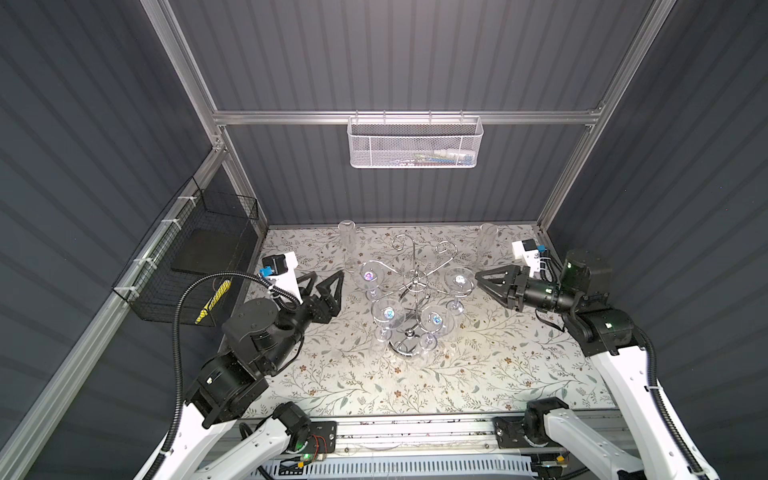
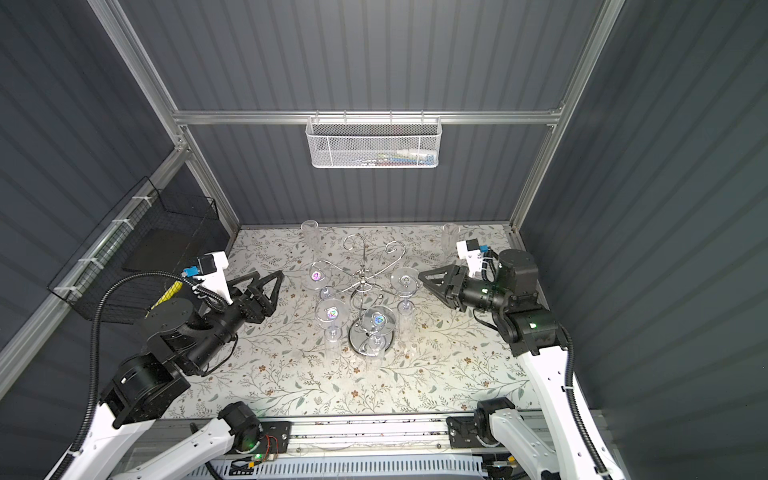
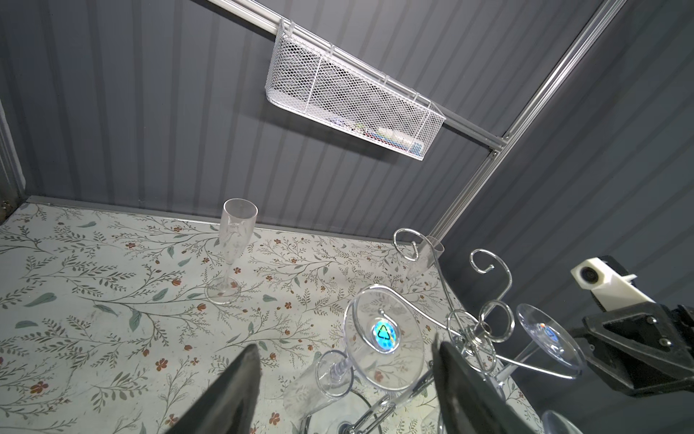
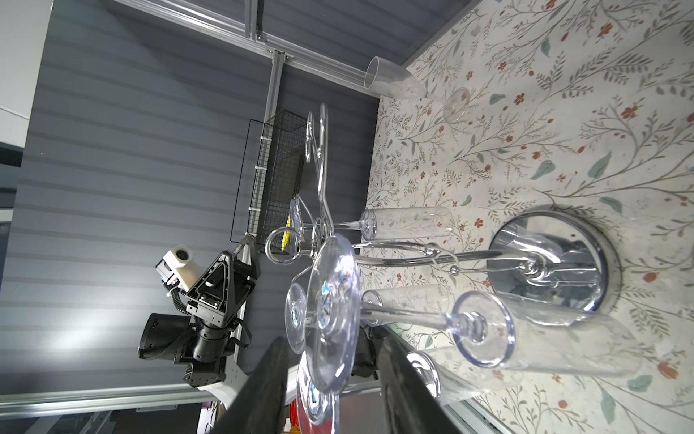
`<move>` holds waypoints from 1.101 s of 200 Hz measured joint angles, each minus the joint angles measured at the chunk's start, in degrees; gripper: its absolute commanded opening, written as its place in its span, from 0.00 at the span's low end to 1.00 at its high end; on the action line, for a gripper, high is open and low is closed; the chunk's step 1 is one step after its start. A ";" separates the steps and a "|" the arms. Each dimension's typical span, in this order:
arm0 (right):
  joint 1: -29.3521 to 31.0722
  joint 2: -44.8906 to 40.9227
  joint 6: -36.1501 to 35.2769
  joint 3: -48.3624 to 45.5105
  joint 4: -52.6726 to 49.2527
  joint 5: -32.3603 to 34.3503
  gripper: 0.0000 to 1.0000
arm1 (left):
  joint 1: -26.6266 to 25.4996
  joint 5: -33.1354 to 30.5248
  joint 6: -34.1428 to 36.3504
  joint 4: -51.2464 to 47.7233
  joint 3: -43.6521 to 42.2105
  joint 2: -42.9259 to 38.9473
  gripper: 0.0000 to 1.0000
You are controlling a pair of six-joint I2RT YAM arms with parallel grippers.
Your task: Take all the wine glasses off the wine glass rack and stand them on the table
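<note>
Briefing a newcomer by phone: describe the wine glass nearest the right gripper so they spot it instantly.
Find the chrome wine glass rack on the floral table. Four glasses hang upside down from its curled arms; the wine glass is on the arm toward the right gripper. Only its round foot sits between gripper fingers.

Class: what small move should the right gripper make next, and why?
Probably close the right gripper on the foot of the nearest wine glass: its fingers straddle that foot without touching, and the glass hangs from the wine glass rack.
</note>
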 measured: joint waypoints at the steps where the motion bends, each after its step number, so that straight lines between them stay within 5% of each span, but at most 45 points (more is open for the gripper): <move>1: 0.00 0.00 0.04 -0.04 0.11 -0.02 0.40 | 0.02 0.00 -0.02 0.00 0.00 0.00 0.74; 220: 0.59 2.36 2.36 -1.44 5.42 -0.66 0.26 | 0.00 0.04 -3.37 0.28 -0.79 -0.72 0.74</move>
